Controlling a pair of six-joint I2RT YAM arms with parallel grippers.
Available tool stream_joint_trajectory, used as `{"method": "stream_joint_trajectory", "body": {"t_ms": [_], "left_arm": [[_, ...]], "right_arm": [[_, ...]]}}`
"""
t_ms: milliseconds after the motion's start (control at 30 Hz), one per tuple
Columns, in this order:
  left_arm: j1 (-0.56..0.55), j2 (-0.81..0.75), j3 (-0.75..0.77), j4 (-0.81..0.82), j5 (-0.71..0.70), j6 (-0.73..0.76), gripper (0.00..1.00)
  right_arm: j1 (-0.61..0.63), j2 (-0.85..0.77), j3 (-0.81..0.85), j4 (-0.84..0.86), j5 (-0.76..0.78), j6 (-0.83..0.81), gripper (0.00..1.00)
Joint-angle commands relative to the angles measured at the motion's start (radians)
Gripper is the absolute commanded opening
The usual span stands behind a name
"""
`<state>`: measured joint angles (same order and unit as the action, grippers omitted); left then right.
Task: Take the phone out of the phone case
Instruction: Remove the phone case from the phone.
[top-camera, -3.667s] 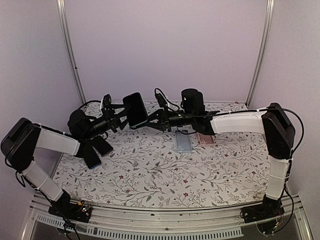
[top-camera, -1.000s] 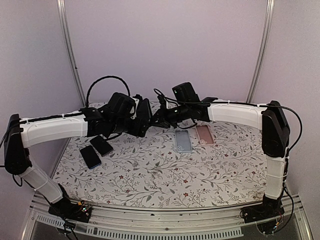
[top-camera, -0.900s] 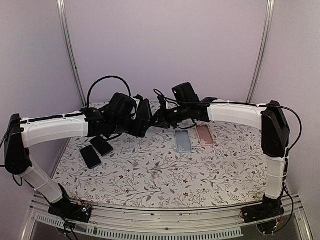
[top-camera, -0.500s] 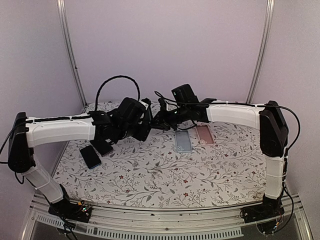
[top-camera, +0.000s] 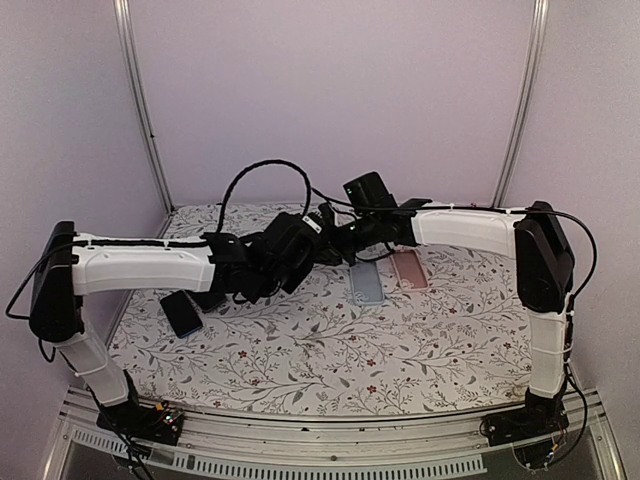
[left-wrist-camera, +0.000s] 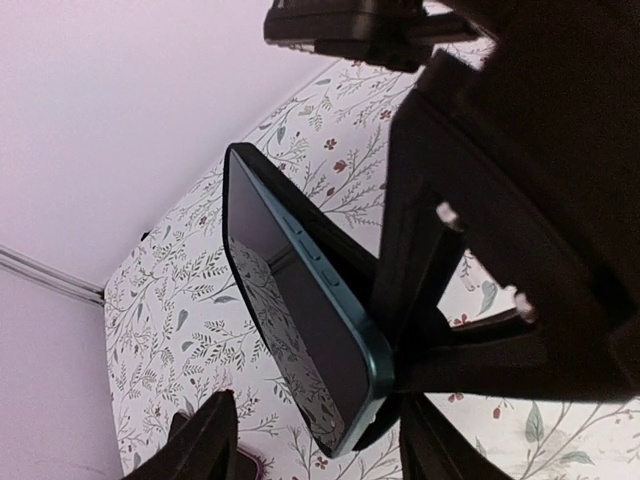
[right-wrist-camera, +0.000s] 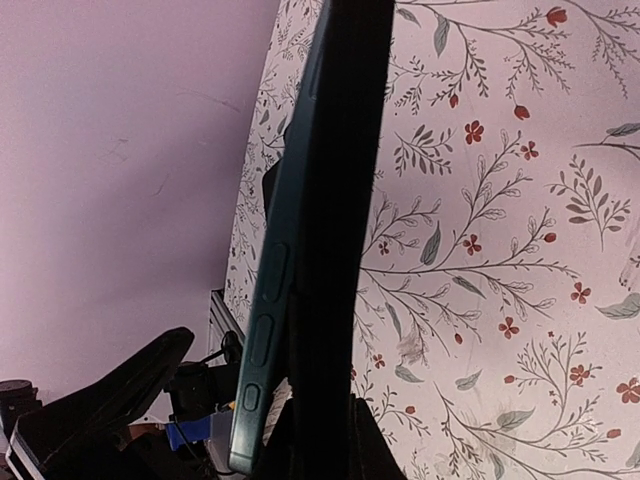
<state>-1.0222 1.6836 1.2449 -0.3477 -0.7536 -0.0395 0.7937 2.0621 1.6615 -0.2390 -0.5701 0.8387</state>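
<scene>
Your phone (left-wrist-camera: 275, 320) is up off the floral cloth (top-camera: 330, 350), at the back middle of the table, between the two wrists. It has a glossy black screen, flat, mirroring the leaf print, and rounded corners. A teal side band (left-wrist-camera: 320, 265) carries raised buttons. That band is the phone's own frame.

Your left gripper (left-wrist-camera: 318, 440) has its matte black fingers (left-wrist-camera: 205, 445) spread, one on each side of the phone's near end, one of them clear of it. Your right gripper (top-camera: 335, 238) is pinching the black case behind the phone; in the left wrist view it's the blocky black clamp behind the screen.

The right wrist view gives you the slab edge-on: teal band beside a black strip. The left wrist view gives you the screen face and its reflection. The top view buries the phone behind black gripper bodies and a looped cable (top-camera: 265, 185). Only that view shows you a clear bluish case (top-camera: 367, 283) and a pink case (top-camera: 408, 270), flat side by side right of the grippers. It also shows a dark blue-edged phone (top-camera: 182, 313) lying flat at the left.
</scene>
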Motion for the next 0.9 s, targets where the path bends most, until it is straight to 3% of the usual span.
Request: {"method": "stream_joint_trajectory", "body": {"t_ms": [0,367,867], "left_arm": [[-0.019,0.055,0.018,0.026,-0.046,0.038,0.54],[-0.025,0.076,0.015,0.071,-0.097,0.077,0.39],[-0.023,0.056,0.018,0.130,-0.127,0.099,0.00]], "right_arm": [[0.036,-0.049,0.008,0.132,-0.164,0.012,0.00],[0.038,-0.077,-0.032,0.159,-0.171,0.031,0.00],[0.035,-0.117,-0.095,0.184,-0.144,0.043,0.00]]}}
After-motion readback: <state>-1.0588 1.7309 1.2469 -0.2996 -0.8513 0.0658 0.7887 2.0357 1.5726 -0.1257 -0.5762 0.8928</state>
